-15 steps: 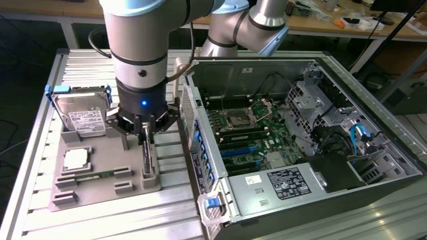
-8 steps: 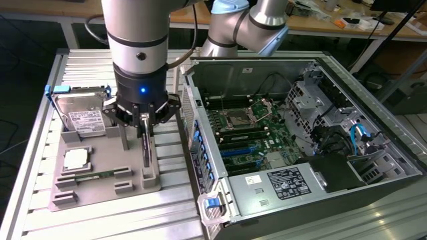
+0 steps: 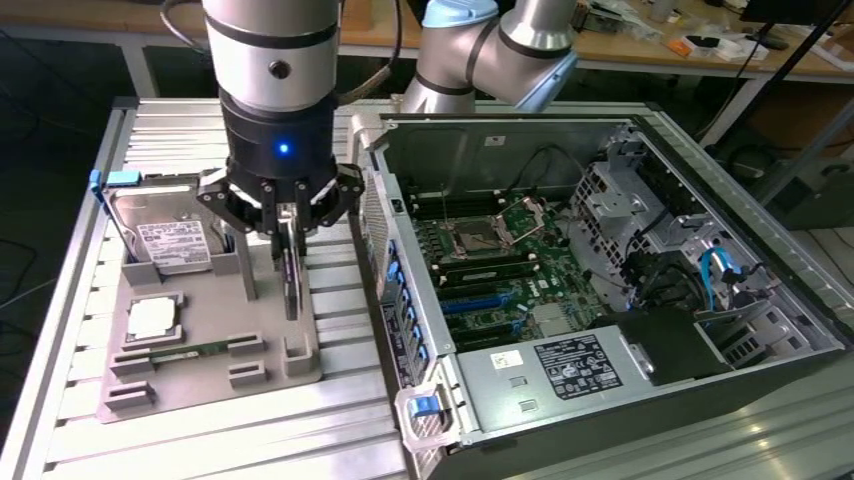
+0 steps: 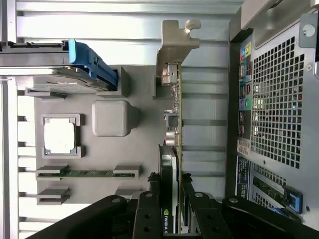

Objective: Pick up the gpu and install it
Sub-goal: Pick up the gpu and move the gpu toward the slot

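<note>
While the hard drive (image 3: 167, 240) stands at the exterior view's left of the grey fixture tray (image 3: 220, 325), the end effector (image 3: 286, 235) is clenched on the gpu (image 3: 290, 290), which hangs on edge above the tray. Rightward, the open computer case (image 3: 534, 135) holds no card, so installing appears wholly undone.

The arm (image 3: 274, 60) runs off the top edge of the exterior view. The hand (image 3: 287, 228) hides the upper part of the gpu (image 3: 290, 290). The print on the hard drive (image 3: 167, 240) label is too small to read. The lower frame edge cuts off the computer case (image 3: 534, 140).
</note>
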Robot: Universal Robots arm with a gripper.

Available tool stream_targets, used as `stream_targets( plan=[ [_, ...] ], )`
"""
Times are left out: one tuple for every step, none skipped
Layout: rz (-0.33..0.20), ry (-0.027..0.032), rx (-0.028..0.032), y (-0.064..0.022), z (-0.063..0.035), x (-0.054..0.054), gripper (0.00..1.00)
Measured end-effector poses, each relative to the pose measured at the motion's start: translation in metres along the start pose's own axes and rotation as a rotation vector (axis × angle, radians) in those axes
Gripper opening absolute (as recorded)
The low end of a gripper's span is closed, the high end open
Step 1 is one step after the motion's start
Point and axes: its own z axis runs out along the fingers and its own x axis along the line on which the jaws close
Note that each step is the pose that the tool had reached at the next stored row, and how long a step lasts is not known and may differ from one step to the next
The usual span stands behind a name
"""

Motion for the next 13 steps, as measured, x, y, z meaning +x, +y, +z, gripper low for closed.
stream_targets(
  plan=[
    [0.0, -0.0001, 0.0002, 0.0002, -0.0035, 0.0, 0.27],
    [0.0, -0.0001, 0.0006, 0.0004, -0.0066, 0.0, 0.27],
    [0.0, 0.0, 0.0009, 0.0006, -0.0096, 0.0, 0.27],
    [0.0, 0.0, 0.0015, 0.0007, -0.0128, 0.0, 0.27],
    [0.0, 0.0, 0.0019, 0.0009, -0.016, 0.0, 0.27],
    [0.0, 0.0, 0.0023, 0.0011, -0.0189, 0.0, 0.27],
    [0.0, 0.0001, 0.0029, 0.0013, -0.0223, 0.0, 0.27],
    [0.0, 0.0001, 0.0034, 0.0015, -0.025, 0.0, 0.27],
    [0.0, 0.0, 0.0038, 0.0016, -0.0278, 0.0, 0.27],
    [0.0, 0.0, 0.0045, 0.0018, -0.0318, 0.0, 0.27],
    [0.0, 0.0001, 0.0051, 0.0021, -0.0362, 0.0, 0.27],
    [0.0, 0.0001, 0.0053, 0.0023, -0.0385, 0.0, 0.27],
    [0.0, 0.0, 0.0056, 0.0024, -0.0409, 0.0, 0.27]
  ],
)
